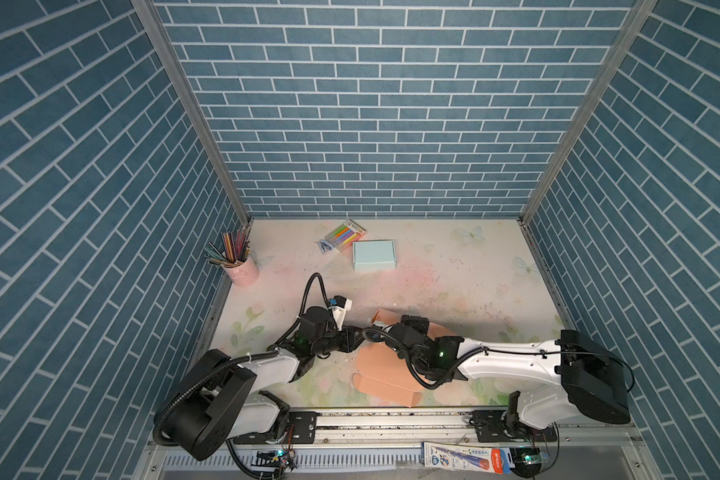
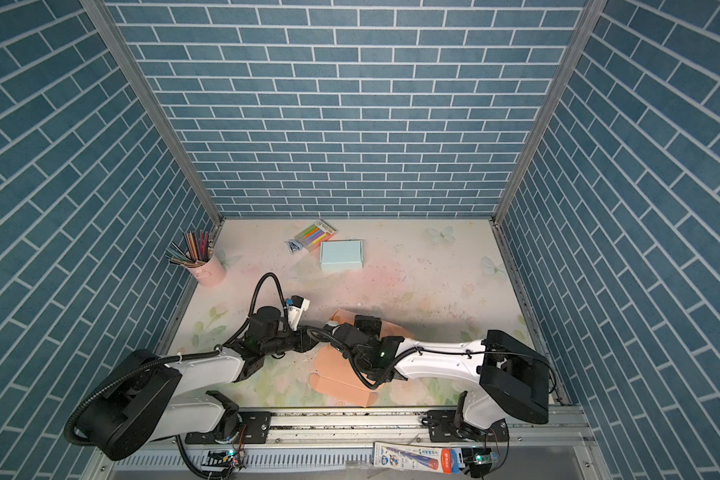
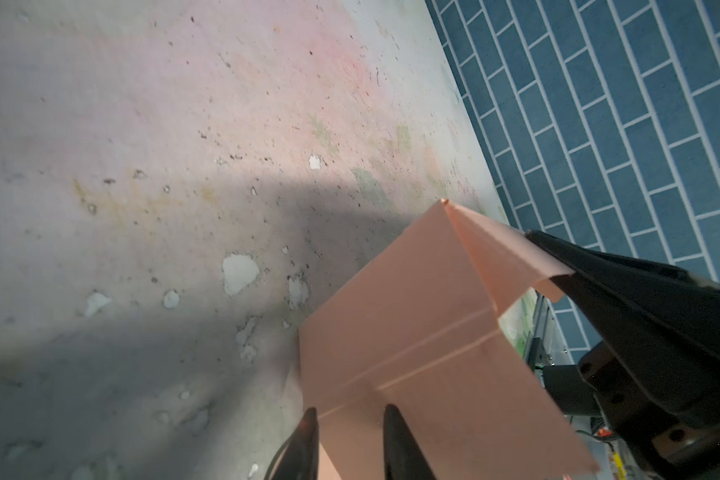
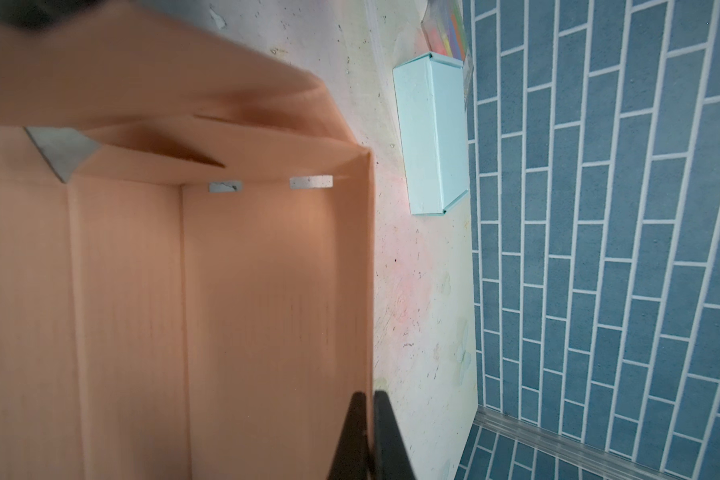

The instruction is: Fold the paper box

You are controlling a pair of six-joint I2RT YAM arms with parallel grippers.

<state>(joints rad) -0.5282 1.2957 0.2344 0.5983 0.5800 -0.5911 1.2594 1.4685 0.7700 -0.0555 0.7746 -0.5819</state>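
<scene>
Because the paper box (image 1: 385, 376) is only partly formed, treat it as unstable. It lies at the near middle of the table (image 1: 453, 266), between the two arms. Its far walls are partly raised and its near flaps lie flat on the surface.

The right tool (image 4: 369, 434) is clamped together on the top edge of a raised side wall. The left tool (image 3: 352, 440) has its fingers apart, astride the edge of an outer panel without pinching it.

Hazards, as judged from this position:
- Only one clamp holds the card. If the right tool pulls sideways, the whole sheet may slide across the table instead of bending at a crease.
- The panel at the left tool is unrestrained and may spring back flat.
- Thin card may buckle or tear at the clamp point under a hard pull.
- The two tools work close together, so a wide swing may bring them into contact.

Inventory:
- one peach paper box
- one finished light-blue box (image 1: 373, 254) near the back
- one pack of markers (image 1: 347, 235) just beside it
- one pink cup (image 1: 245, 274) at the back left, holding pencils too dense to count
- two tools
</scene>
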